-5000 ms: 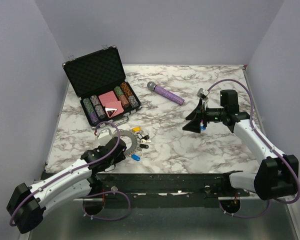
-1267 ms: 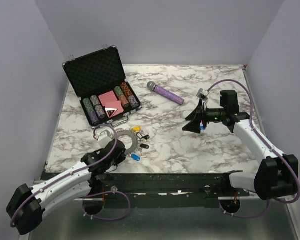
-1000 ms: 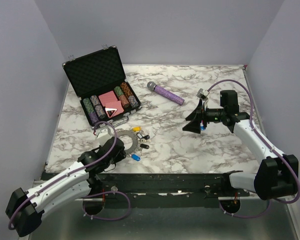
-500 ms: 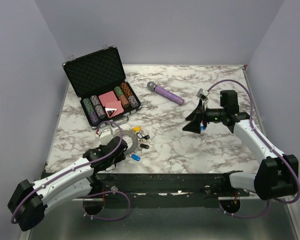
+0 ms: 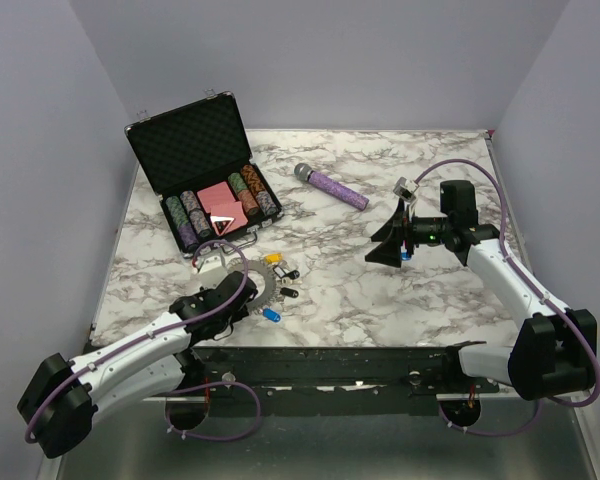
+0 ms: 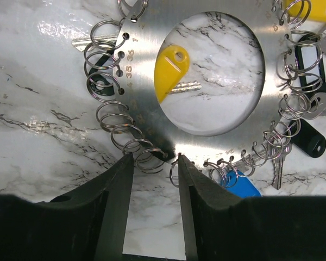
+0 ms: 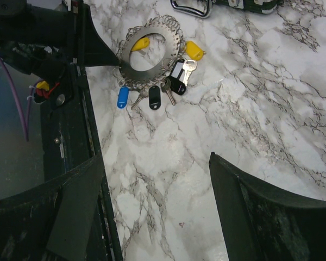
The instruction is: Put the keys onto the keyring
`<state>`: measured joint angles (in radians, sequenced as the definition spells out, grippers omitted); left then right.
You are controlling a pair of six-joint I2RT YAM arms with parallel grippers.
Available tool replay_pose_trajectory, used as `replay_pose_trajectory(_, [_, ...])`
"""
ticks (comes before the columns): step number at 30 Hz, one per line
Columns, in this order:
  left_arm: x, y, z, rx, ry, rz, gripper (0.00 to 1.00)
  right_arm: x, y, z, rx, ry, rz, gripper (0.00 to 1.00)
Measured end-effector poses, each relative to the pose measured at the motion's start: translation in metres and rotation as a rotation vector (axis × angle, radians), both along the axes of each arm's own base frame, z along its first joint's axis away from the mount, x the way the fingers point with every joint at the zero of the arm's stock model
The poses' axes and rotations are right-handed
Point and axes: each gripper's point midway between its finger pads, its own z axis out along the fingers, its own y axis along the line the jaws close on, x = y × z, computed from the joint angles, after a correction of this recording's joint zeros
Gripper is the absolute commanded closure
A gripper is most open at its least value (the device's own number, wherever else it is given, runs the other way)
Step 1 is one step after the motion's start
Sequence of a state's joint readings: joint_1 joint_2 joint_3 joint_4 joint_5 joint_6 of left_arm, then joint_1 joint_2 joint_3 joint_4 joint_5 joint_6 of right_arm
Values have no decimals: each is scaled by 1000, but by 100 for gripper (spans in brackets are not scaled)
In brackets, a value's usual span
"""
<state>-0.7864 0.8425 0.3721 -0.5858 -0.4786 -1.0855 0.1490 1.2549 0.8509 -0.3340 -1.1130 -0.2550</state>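
Keyring (image 6: 146, 32) lies flat on the marble, just on the near side of the open poker-chip case (image 5: 195, 140). It's a round steel disc with a big hole, so I see no long axis.

Keys (image 5: 288, 293) fan off its rim, mostly on the side away from the case, caps pointing outward. One yellow-capped key (image 6: 168, 68) sits slanted inside the hole.

From above, my left arm covers the disc's near-left part, and the wrist view crops the keys at its right edge. The stamped numbers are mostly unreadable.

Left gripper (image 6: 155, 163) has its fingers part-spread at the disc's near rim, with small split rings (image 6: 111, 117) between them and nothing pinched. Right gripper (image 5: 390, 240), well right of the case, gapes wide and empty.

I'm working on a white-grey veined tabletop (image 5: 380, 290) inside plain lilac walls (image 5: 330, 60).
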Motion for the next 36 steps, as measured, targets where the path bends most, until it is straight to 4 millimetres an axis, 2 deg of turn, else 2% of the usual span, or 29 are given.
replay_pose_trajectory(5, [4,-4,2,-16,-15,0,56,0,0,0,0,0,0,13])
replay_pose_trajectory(12, [5,-5,3,-21,-19,1,51,0,0,0,0,1,0,13])
replay_pose_trajectory(23, [2,-2,-5,5,11,5,50,-1,0,0,0,3,0,13])
replay_pose_trajectory(36, [5,-13,-5,-30,17,-14,59,0,0,-1,-2,-1,2,13])
